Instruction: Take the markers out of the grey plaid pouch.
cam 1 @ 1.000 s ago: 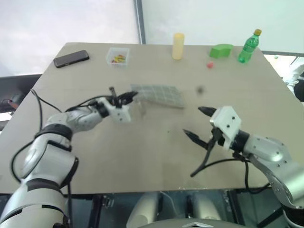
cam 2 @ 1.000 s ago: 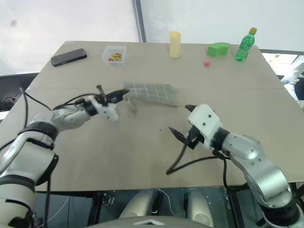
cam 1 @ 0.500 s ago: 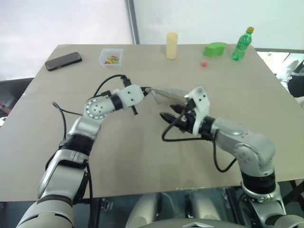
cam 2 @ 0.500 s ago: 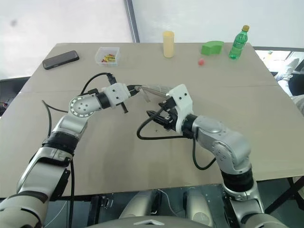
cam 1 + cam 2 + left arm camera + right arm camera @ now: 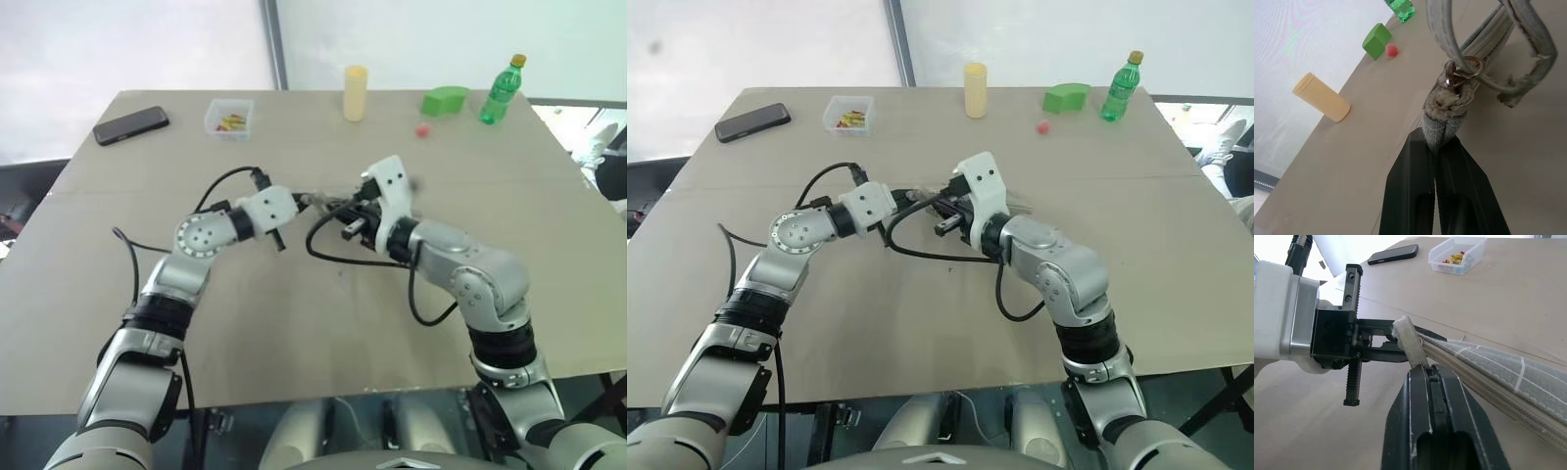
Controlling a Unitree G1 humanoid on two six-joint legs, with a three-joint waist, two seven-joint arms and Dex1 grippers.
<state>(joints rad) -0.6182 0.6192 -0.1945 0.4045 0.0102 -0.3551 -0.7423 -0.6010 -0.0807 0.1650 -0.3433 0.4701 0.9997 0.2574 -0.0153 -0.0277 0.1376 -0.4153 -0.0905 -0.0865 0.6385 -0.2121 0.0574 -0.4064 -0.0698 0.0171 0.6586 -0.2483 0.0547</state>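
The grey plaid pouch (image 5: 1508, 374) hangs above the table between my two grippers, stretched edge-on. My left gripper (image 5: 1436, 142) is shut on the fabric tab at the pouch's zip end, just below its small metal ring (image 5: 1463, 73). My right gripper (image 5: 1425, 369) is shut on the pale strap loop (image 5: 1409, 342) at that same end, right in front of the left gripper's fingers (image 5: 1391, 340). In the head views the two grippers meet at mid-table, left gripper (image 5: 306, 200) and right gripper (image 5: 333, 207) tip to tip. The markers are hidden.
Along the far side of the table (image 5: 294, 323) stand a black phone (image 5: 131, 124), a clear box (image 5: 228, 118) of small coloured bits, a yellow cylinder (image 5: 355, 93), a small red ball (image 5: 422, 130), a green block (image 5: 444, 100) and a green bottle (image 5: 499, 90).
My right gripper swung in from the right, open, and has shut on the pouch's strap loop. The left gripper rolled while keeping its hold on the pouch. The camera also shifted.
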